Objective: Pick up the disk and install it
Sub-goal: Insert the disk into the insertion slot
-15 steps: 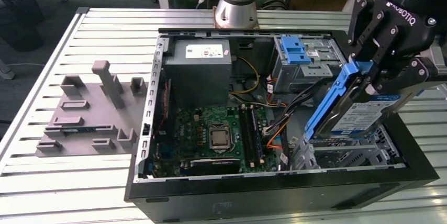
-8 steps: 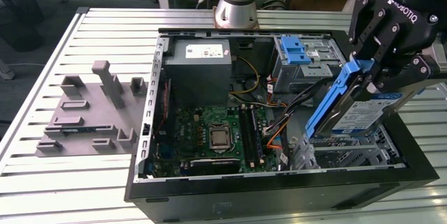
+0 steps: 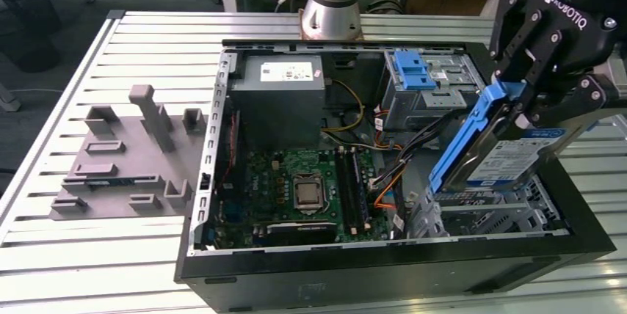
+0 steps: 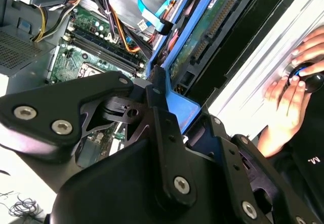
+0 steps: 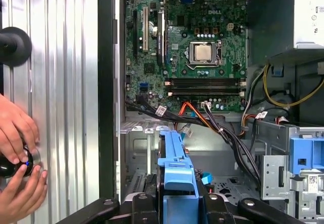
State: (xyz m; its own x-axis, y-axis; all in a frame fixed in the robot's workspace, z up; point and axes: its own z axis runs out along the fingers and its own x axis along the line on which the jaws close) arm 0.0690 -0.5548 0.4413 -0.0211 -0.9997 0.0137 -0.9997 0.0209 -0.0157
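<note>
In the exterior view my gripper (image 3: 527, 112) is shut on the disk (image 3: 509, 158), a silver drive with a white-and-blue label in a blue plastic bracket (image 3: 468, 134). The disk hangs tilted, nearly on edge, above the drive cage (image 3: 495, 215) at the exterior view's right of the open computer case (image 3: 392, 274). In the second wrist view the disk's green circuit-board side (image 4: 202, 36) runs away from my gripper (image 4: 185, 115). In the first wrist view the blue bracket (image 5: 176, 168) rises between the fingers (image 5: 139, 203) of my gripper (image 5: 174, 206).
Inside the case lie the motherboard (image 3: 294, 189), a grey power-supply box (image 3: 279, 86), a ribbed blue latch (image 3: 413, 70) and loose cables (image 3: 392, 178). A grey fixture plate (image 3: 128, 156) sits on the slatted table. A person's hands (image 5: 17, 153) rest on a black knob beside the case.
</note>
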